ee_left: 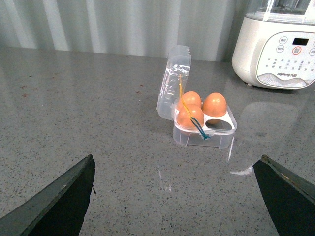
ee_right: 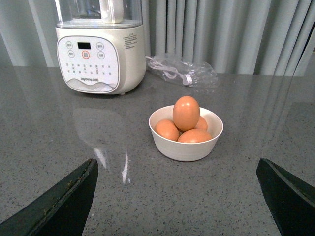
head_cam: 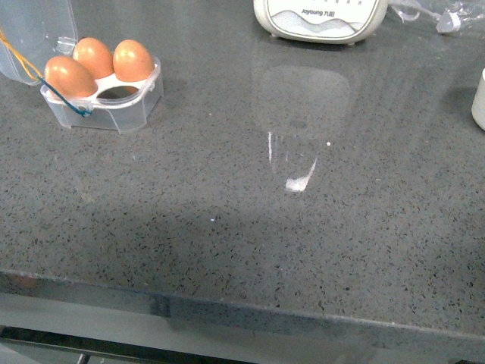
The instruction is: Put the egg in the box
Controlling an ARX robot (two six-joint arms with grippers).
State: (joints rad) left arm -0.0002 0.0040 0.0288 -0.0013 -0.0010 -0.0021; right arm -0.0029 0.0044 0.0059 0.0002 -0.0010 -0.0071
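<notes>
Showing only as a pale sliver at the front view's right edge, cut off by the frame: the white bowl (head_cam: 479,98). Seen whole from the right wrist, heaped with brown eggs (ee_right: 194,136), the rearmost mostly hidden behind the egg (ee_right: 186,112) perched on top, so the count stays uncertain. Cropped too at the top of the front view: the white appliance (head_cam: 318,19) and the clear lid (head_cam: 38,30) of the box (head_cam: 102,106), standing open at the far left of the grey counter (head_cam: 242,250). Three more eggs in the box, with the near slot (head_cam: 121,92) on the appliance side bare. Of the left gripper (ee_left: 174,162), only two dark finger ends in view, spread wide, clasping nothing, short of the box with bare counter between. Same for the right gripper (ee_right: 177,164): splayed wide, unladen, facing the bowl, touching neither it nor the egg. Behind the bowl, a crumpled clear bag (ee_right: 184,73), contents hard to make out.
</notes>
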